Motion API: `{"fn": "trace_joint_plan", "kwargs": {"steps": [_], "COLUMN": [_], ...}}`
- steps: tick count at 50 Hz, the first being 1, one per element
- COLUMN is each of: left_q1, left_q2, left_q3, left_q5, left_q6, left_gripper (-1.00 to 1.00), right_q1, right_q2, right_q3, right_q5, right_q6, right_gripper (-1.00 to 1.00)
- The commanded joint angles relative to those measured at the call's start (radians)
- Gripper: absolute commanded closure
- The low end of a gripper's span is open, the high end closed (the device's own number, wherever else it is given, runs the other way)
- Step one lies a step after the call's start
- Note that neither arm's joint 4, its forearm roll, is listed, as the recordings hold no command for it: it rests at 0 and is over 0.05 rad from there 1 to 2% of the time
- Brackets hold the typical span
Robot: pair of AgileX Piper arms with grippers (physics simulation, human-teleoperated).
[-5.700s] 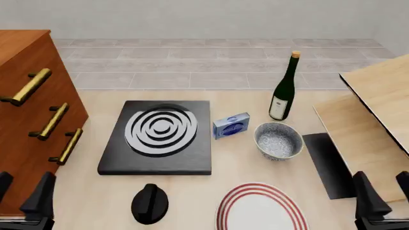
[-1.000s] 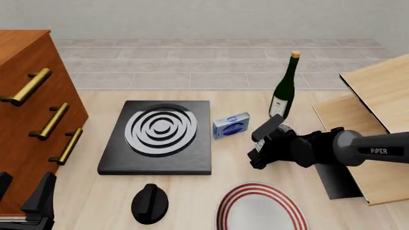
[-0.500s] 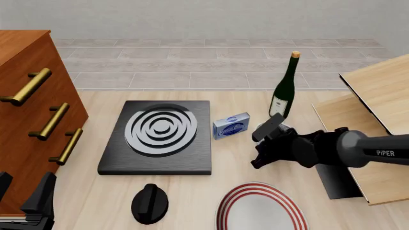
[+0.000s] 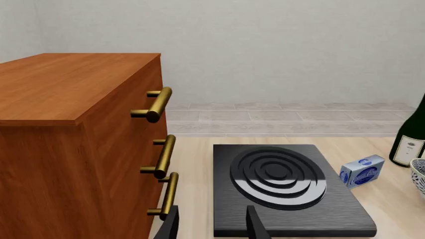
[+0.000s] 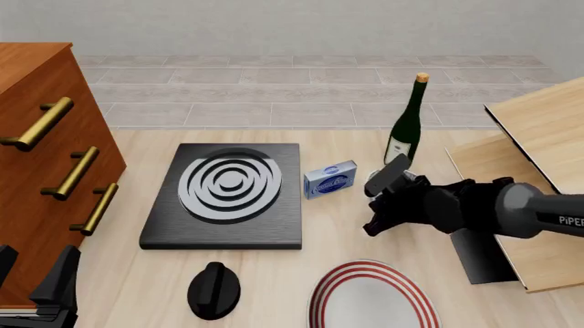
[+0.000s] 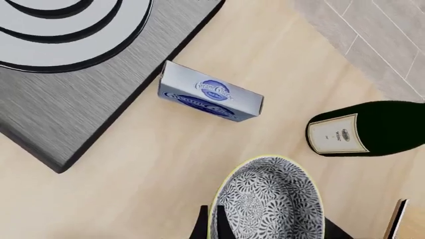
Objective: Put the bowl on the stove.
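The bowl (image 6: 269,199) was found on the table to the right of the stove (image 5: 223,195), beyond a small blue box (image 5: 329,179) and just nearer than a green wine bottle (image 5: 405,126); in the front view it was hidden behind the right arm. The right gripper (image 6: 212,224) was seen in its wrist view with one dark finger set at the bowl's rim; whether the jaws had closed on the rim could not be told. The bowl appeared not yet lifted. The stove's ringed burner (image 5: 228,182) carried nothing. The left gripper (image 4: 211,225) was held low at the near left corner beside the wooden drawer cabinet (image 5: 41,157), fingers parted and empty. A black knob (image 5: 213,290) and a red-ringed plate (image 5: 373,295) lay at the near edge, untouched. Judged progress: approach made, grasp unconfirmed; lift, carry leftward past the box, and placement on the burner all remained.
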Motion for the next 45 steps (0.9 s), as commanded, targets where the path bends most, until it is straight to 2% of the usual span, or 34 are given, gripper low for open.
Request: {"fn": "trace_joint_plan", "kwargs": {"steps": [1, 19, 37, 45], "left_q1": [0.000, 0.000, 0.000, 0.000], "left_q2": [0.000, 0.000, 0.000, 0.000], "left_q3": [0.000, 0.000, 0.000, 0.000], "left_q5": [0.000, 0.000, 0.000, 0.000], "left_q6": [0.000, 0.000, 0.000, 0.000], "left_gripper": [-1.00, -1.00, -1.00, -1.00], "right_q1": [-0.004, 0.059, 0.075, 0.083], "right_q2": [-0.034, -0.151, -0.294, -0.325], "right_q3": [-0.007, 0.026, 0.046, 0.040], "right_q5": [0.025, 0.077, 0.166, 0.194], "right_q6": [-0.033, -0.046, -0.127, -0.139], "right_gripper": [1.00, 1.00, 1.00, 1.00]}}
